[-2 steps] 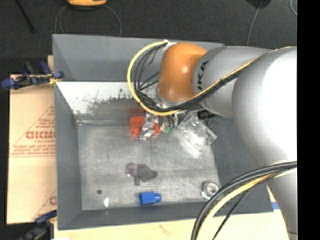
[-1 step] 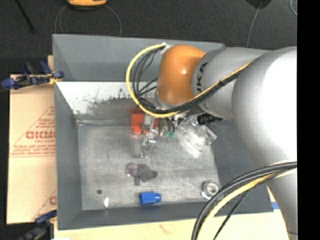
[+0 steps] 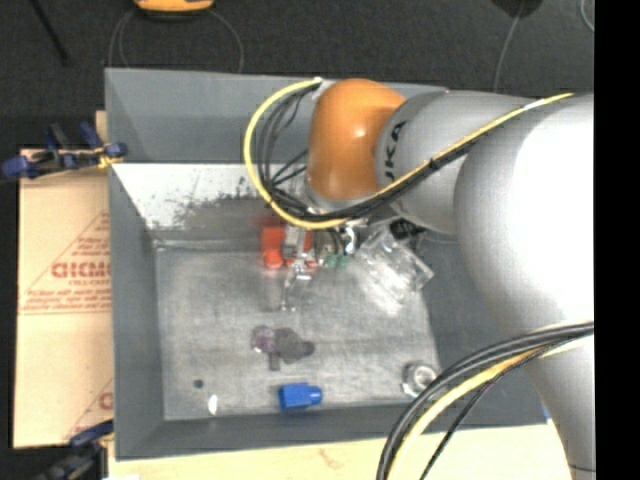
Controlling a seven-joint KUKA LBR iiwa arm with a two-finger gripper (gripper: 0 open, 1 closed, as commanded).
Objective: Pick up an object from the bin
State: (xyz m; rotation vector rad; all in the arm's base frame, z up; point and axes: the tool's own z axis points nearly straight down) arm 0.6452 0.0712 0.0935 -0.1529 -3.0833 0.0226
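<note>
A small orange-red block (image 3: 271, 247) lies on the floor of the grey metal bin (image 3: 132, 298), close to the back wall and a little left of the middle. It is the thing nearest the gripper (image 3: 291, 290). The gripper hangs just to the right of the block and slightly nearer the front, its slim metal end pointing down at bare floor. Whether it is open or closed cannot be told from this angle, and nothing is seen held in it. Above it sits the wrist's rounded orange cover (image 3: 345, 153), looped by yellow and black cables.

To the gripper's right, a crumpled clear plastic piece (image 3: 392, 271) rests near the right wall, partly under the arm. Towards the front, well apart from the gripper, lies 1 small grey and purple lump (image 3: 280, 345). Beyond that, near the front wall, is 1 blue cylindrical cap (image 3: 299, 397). A silver metal ring (image 3: 419, 377) sits in the front right corner. At the front left are 2 tiny bits: a white speck (image 3: 212, 403) and a dark dot (image 3: 198, 384).
</note>
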